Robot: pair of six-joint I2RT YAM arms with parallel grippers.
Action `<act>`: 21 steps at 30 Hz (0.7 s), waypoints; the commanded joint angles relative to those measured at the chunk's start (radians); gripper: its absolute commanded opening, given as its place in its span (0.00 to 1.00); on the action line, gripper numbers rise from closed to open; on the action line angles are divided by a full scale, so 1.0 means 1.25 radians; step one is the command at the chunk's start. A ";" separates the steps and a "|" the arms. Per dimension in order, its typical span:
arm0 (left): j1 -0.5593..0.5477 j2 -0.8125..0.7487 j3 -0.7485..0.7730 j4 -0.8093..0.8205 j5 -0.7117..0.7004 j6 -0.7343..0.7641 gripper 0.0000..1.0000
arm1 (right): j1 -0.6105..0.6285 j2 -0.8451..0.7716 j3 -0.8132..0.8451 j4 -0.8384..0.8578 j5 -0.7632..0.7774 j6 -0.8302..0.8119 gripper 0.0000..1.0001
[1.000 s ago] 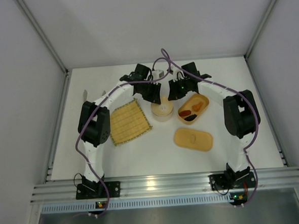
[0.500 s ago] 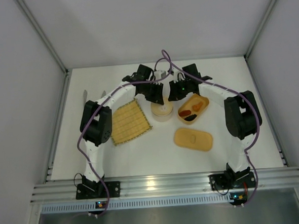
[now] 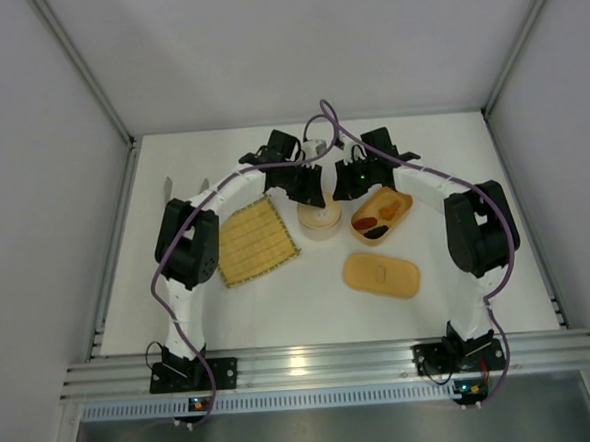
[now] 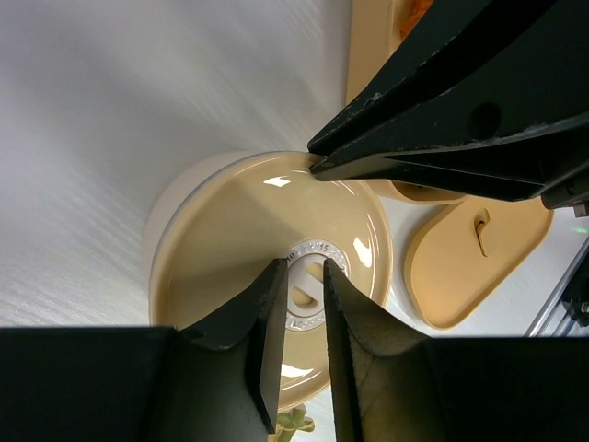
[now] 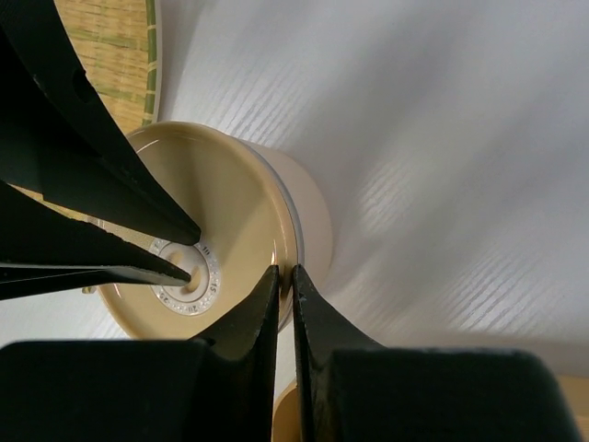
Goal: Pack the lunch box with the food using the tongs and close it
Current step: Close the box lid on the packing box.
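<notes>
The right claw has drawn its fingers closer in the last second and now pinches the rim of the round pot. The left claw has crept in over the pot's centre ring, fingers a little parted either side of it; I cannot tell whether it grips. Nothing else has shifted. The lunch box sits just right of the pot with three pieces of food inside, its lid off in front. The tongs seem to lie far left, unheld, so packing looks paused.
</notes>
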State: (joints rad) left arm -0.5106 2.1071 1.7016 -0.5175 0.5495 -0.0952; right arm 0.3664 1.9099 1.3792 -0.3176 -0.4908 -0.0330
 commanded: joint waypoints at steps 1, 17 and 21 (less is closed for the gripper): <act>-0.003 -0.004 -0.029 -0.078 -0.085 0.042 0.29 | 0.019 -0.006 -0.017 -0.075 0.027 -0.015 0.06; 0.048 -0.131 -0.006 -0.101 -0.246 0.069 0.32 | 0.019 -0.010 0.007 -0.103 0.036 -0.018 0.04; 0.049 -0.108 0.003 -0.112 -0.241 0.098 0.31 | 0.017 -0.009 0.010 -0.107 0.036 -0.020 0.04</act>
State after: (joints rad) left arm -0.4454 1.9896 1.6947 -0.6361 0.2687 -0.0059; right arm 0.3672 1.9064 1.3827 -0.3397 -0.4877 -0.0330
